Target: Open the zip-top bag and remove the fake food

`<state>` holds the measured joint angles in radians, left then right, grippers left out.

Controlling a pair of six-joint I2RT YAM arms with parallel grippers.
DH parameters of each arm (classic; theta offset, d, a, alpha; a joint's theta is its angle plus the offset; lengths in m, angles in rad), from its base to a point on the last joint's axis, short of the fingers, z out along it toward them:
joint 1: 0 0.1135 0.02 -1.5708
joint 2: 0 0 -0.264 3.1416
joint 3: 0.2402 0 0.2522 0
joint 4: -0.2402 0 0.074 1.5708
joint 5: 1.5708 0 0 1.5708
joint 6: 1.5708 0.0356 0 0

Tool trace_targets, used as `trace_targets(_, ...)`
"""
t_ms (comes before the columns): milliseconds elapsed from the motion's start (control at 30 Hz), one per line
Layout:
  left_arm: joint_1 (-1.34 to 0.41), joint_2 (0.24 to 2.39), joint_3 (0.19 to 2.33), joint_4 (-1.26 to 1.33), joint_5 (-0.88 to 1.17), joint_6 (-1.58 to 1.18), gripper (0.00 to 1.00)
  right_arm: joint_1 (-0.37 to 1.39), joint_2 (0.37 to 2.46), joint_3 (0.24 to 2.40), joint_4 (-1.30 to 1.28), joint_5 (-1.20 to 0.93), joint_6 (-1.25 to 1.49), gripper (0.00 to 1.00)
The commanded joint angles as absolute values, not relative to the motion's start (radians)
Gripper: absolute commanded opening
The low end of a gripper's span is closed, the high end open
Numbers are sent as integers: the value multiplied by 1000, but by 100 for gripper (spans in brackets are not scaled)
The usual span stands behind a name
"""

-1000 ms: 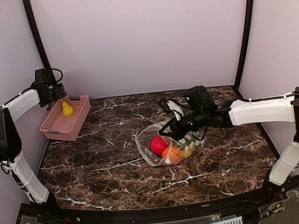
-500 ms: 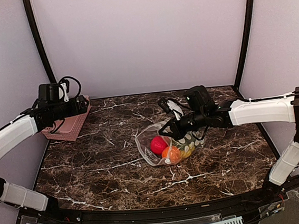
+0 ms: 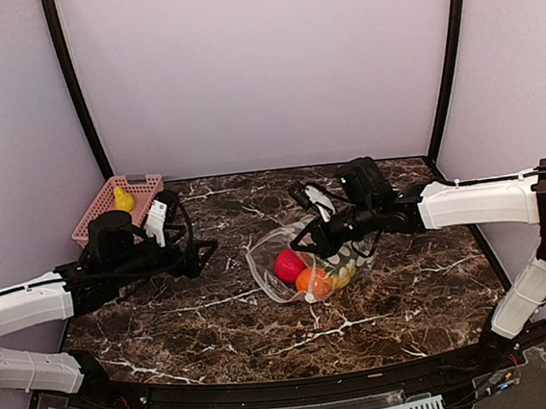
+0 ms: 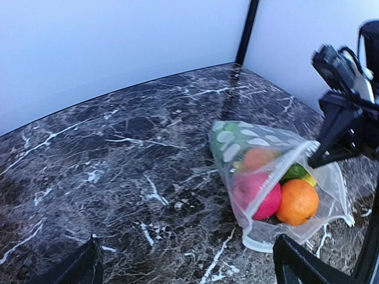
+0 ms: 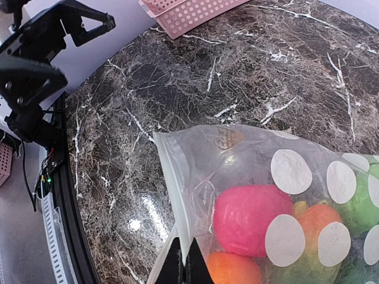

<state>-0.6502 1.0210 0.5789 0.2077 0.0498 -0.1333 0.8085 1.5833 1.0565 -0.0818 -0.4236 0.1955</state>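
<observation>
– Plastic, clear and floppy: is that the zip-top bag [image 3: 309, 255]?
– Yes. It lies near the middle of the bench [image 3: 216, 316], a little to the right. One face has pale round dots on green.
– What is inside it?
– The fake food [image 4: 269, 189]. I see a pink-red ball [image 3: 289, 265] and an orange ball [image 3: 313, 280] just beside it, touching. In the left wrist view a green bit [image 4: 294, 171] peeks out behind them. Something yellow is in there too, but I cannot tell its shape.
– Is the bag open?
– Its mouth looks open on the side that faces the left arm. Most of the food sits inside.
– Who holds the bag?
– The right pincer [image 3: 306, 242] does. Its two fingers are pressed tight together on the top edge of the bag, by the zip strip. That edge is lifted up off the bench, and the rest of the bag hangs down and rests on the stone.
– And the other one?
– The left pincer [image 3: 200, 255] has its fingers spread wide, with nothing between them. It hangs well above the bench to the left of the bag and points at the bag's mouth. It is near the bag, not touching it.
– What else is there?
– A pink basket [image 3: 99, 210] stands at the far left corner of the bench, well apart from the bag. A yellow piece [image 3: 124, 199] lies in it.
</observation>
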Motion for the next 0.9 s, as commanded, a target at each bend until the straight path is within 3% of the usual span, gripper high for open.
trace_targets(0,-770,1069,510,427,15,13,99,799,1565,1073,-90,-447,198,0)
trace_targets(233,-927,1306,504,645,-26,179,96,799,1579,1068,-88,-427,202,0)
trace_targets(533,-965,1568,652,746,89,260,93,799,1589,1073,-87,-425,205,0)
trace_targets(867,-966,1719,738,813,117,268,71,798,1612,1088,-87,-423,201,0)
